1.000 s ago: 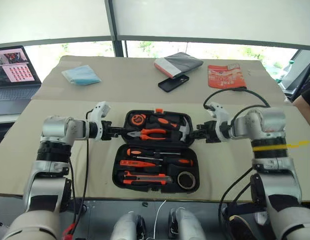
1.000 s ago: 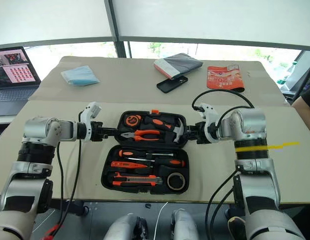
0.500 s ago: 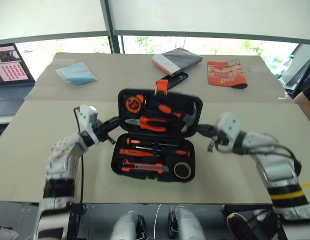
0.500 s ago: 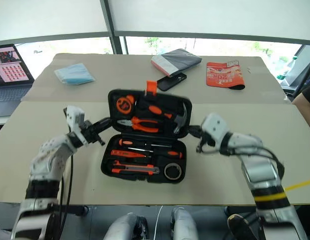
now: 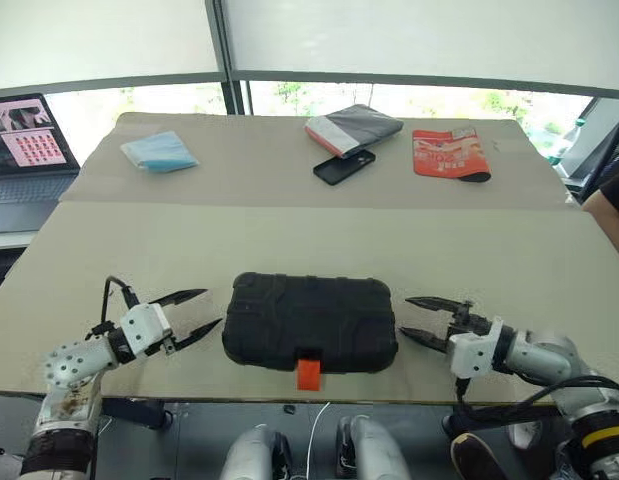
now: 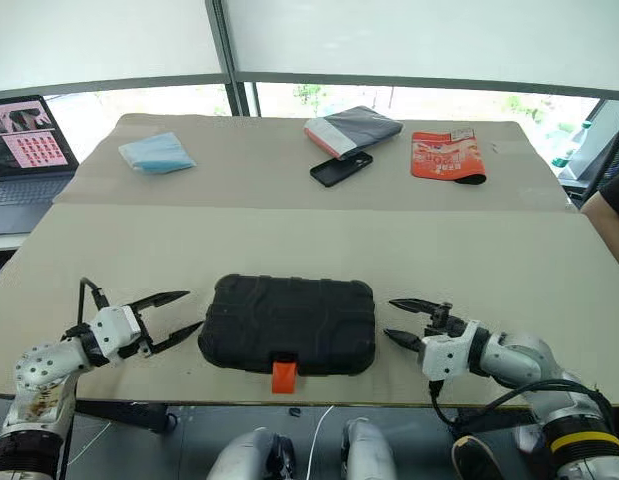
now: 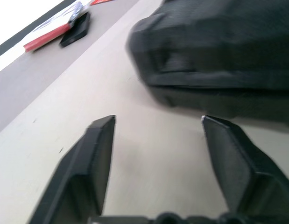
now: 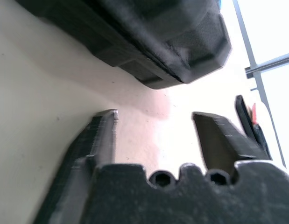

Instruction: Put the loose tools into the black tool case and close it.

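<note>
Beige surface, cardboard-covered, before a bright window.

Near, centre: case, black moulded plastic, lid down, flat on the surface close to the near edge; orange latch hangs at its near side, apparently not yet pressed home. Judged rigid, moderately heavy with tools inside, ribbed shell giving fair purchase; best taken by the two short ends or pressed from above near the latch.

Near left: left tool, fingers spread, empty, just beside the case's left end.

Near right: right tool, fingers spread, empty, just beside the right end.

Far: phone, grey pouch, red packet, blue mask, laptop at far left. Phone against the pouch, the others well apart; nothing obstructs the latch.
</note>
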